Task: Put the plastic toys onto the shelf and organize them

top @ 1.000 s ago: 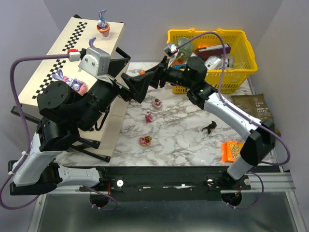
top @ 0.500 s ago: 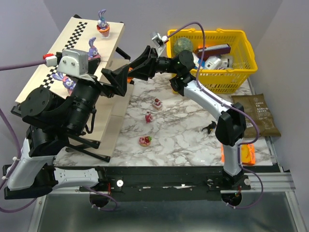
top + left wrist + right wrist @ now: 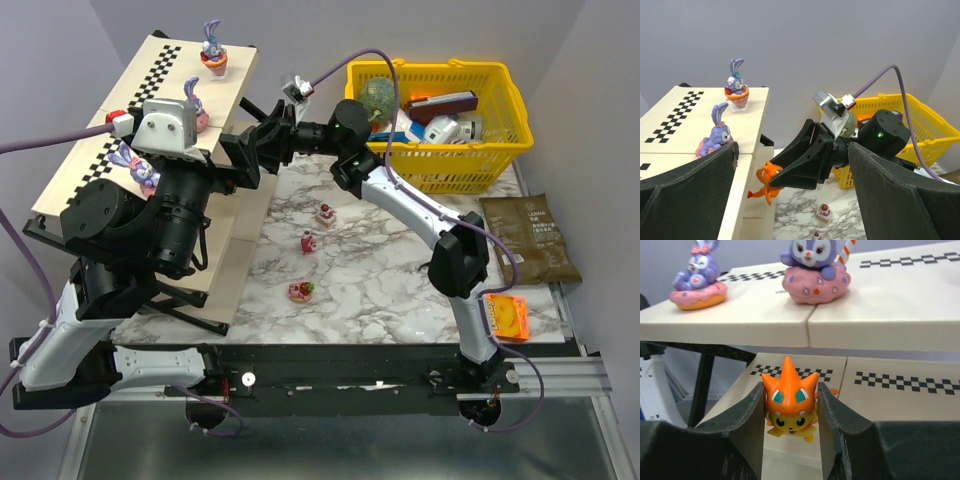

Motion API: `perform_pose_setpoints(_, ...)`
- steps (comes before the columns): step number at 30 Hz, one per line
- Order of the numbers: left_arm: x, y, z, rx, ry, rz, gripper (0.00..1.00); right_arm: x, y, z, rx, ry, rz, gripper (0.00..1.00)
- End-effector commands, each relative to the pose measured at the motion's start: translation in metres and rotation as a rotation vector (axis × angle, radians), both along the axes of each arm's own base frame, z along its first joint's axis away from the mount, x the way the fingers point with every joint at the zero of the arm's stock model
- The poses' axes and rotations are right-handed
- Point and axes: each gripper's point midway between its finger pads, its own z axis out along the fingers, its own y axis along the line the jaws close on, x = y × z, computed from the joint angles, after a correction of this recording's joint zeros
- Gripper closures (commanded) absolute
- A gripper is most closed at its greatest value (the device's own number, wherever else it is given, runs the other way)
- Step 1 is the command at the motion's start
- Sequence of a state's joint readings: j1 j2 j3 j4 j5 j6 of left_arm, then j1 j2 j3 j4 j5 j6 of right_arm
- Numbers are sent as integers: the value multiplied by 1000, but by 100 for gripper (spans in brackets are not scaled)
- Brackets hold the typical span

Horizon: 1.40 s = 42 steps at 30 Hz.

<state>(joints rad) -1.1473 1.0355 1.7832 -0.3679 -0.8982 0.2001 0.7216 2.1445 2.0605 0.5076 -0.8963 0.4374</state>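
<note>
My right gripper (image 3: 790,412) is shut on an orange-and-yellow spiky figurine (image 3: 790,399) and holds it in the air just in front of the shelf's (image 3: 890,315) lower beige tier. The figurine (image 3: 767,182) also shows in the left wrist view, at the tip of the right gripper (image 3: 782,175). My left gripper (image 3: 795,197) is open and empty, its jaws wide on either side of the right gripper. Three purple rabbits stand on the shelf (image 3: 100,150): one in an orange cup (image 3: 212,48) and two on pink doughnuts (image 3: 193,105) (image 3: 135,165). Three small red-pink toys (image 3: 326,214) (image 3: 308,242) (image 3: 301,291) lie on the marble table.
A yellow basket (image 3: 440,178) at the back right holds a green ball (image 3: 380,95) and boxes. A brown packet (image 3: 530,235) and an orange snack packet (image 3: 505,318) lie at the right edge. The right arm spans the table's rear.
My right arm has stretched left from the table's middle to the shelf front, carrying the orange figurine. The left arm has shifted slightly beside the shelf.
</note>
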Motion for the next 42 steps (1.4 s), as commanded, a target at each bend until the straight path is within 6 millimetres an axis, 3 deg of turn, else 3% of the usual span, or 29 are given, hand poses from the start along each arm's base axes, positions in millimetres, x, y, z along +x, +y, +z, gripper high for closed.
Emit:
perform_pose_setpoints(1,3,8,2,0,-3,62,1,35,14,-26,-24,5,-157,99)
perform_pose_setpoints(8,5,10,2,3,-1,87,1,68,31,-58,-35,38,-275,99)
perform_pose_setpoints(11,6,10,2,1,-2,92,1,80,36,-60,-16,26,-327,99)
perform_pose_setpoints(12,7,9,1,5,-1,92,1,85,40,-71,-28,35,-339,99)
perform_pose_setpoints(13,7,8,2,10,-1,93,1,88,41,-66,-10,22,-351,99)
perform_pose_setpoints(15,8,5,1,21,1,94,1,93,46,-77,-15,33,-361,99)
perform_pose_setpoints(33,11,-1,-2,40,9,95,1,97,73,-110,-21,-73,-424,96)
perform_pose_setpoints(42,12,-3,-7,61,24,97,1,103,76,-112,-47,-109,-443,80)
